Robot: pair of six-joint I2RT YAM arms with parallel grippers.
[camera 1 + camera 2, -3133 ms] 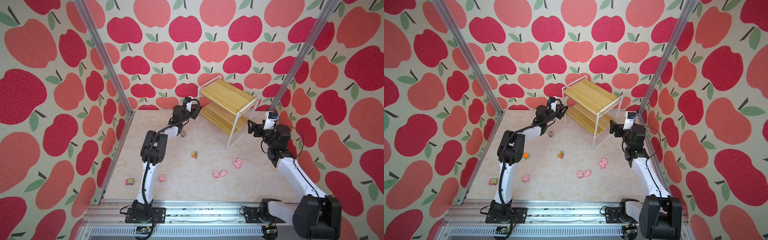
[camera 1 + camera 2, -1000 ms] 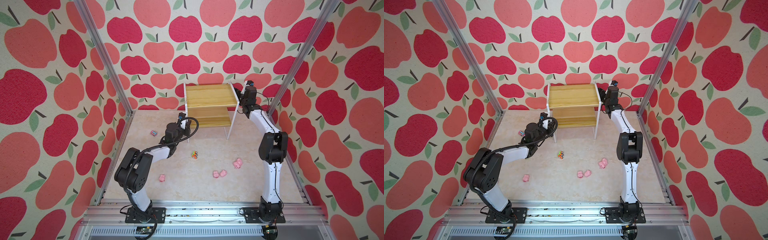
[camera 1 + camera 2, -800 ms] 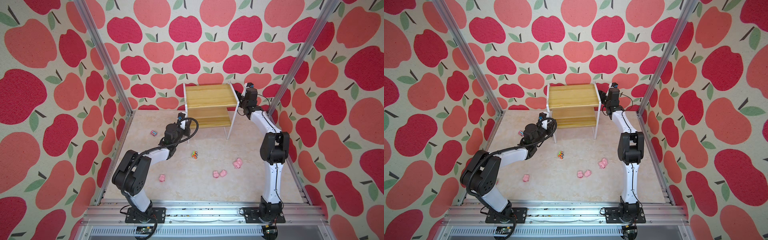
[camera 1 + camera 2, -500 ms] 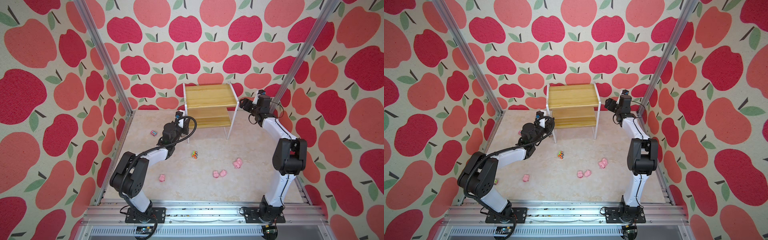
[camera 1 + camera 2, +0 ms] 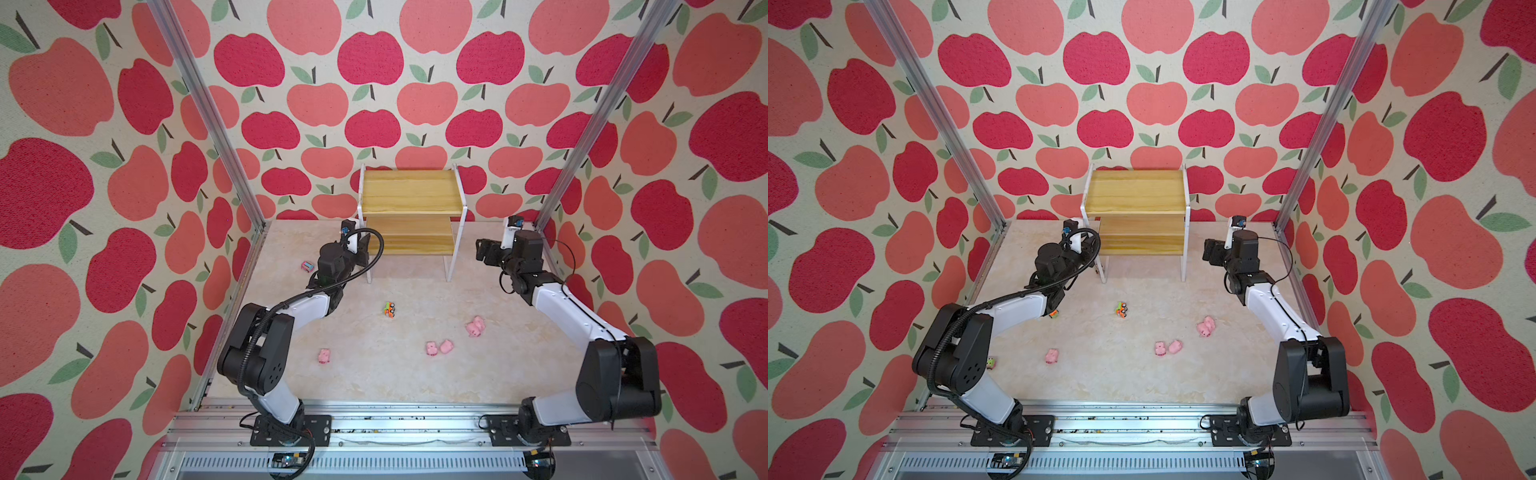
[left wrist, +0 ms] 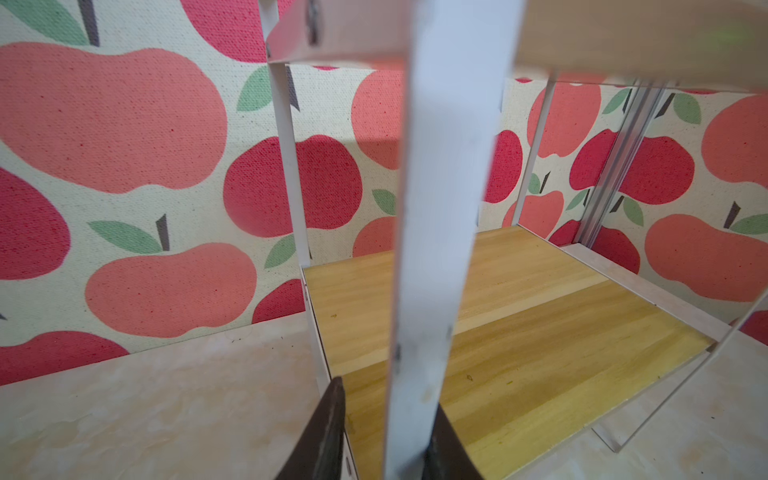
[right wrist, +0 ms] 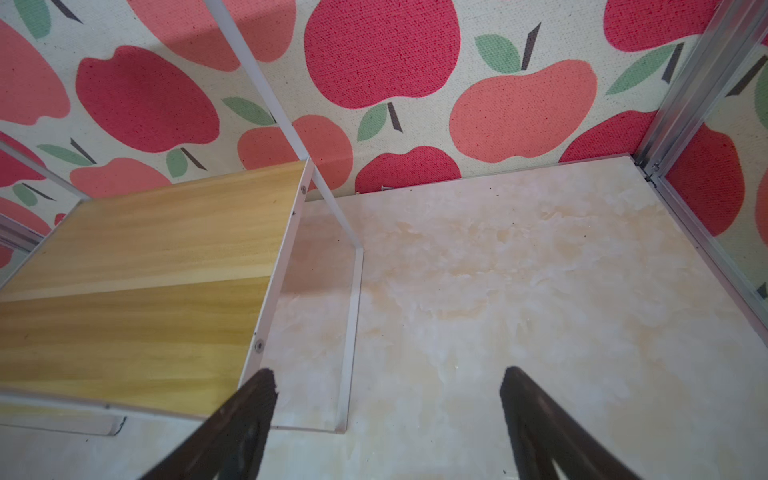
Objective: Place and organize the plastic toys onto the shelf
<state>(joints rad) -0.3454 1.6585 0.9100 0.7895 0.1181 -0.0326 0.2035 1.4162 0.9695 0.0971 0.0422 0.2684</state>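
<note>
- Nearest, from 6 to 4 o'clock on the beige marbled tabletop (image 5: pixel 374 386), the small pink plastic pigs (image 5: pixel 324 355) are seen lying loose, exactly where they lay before.
- At the centre a tiny green-and-orange toy truck (image 5: pixel 390 309) is likewise left untouched, as is a pink-and-blue toy truck (image 5: pixel 307 266) at 10 o'clock.
- At 11 o'clock the left gripper (image 6: pixel 388 395) is part open. The rack's white metal front leg (image 6: pixel 436 208) is straddled by the jaws, with a gap on one side, so it is not clamped.
- At 2 o'clock the right gripper (image 7: pixel 387 372) has been drawn back from the rack, jaws spread wide, with nothing held.
- At 12 o'clock the two-tier rack of yellowish wood boards on a white frame (image 5: pixel 411 195) has been turned from a diagonal stance to sit square against the apple-patterned back wall (image 5: pixel 374 62). Both boards are bare.
- The positioning is judged finished, and the picking of toys is not yet begun.
</note>
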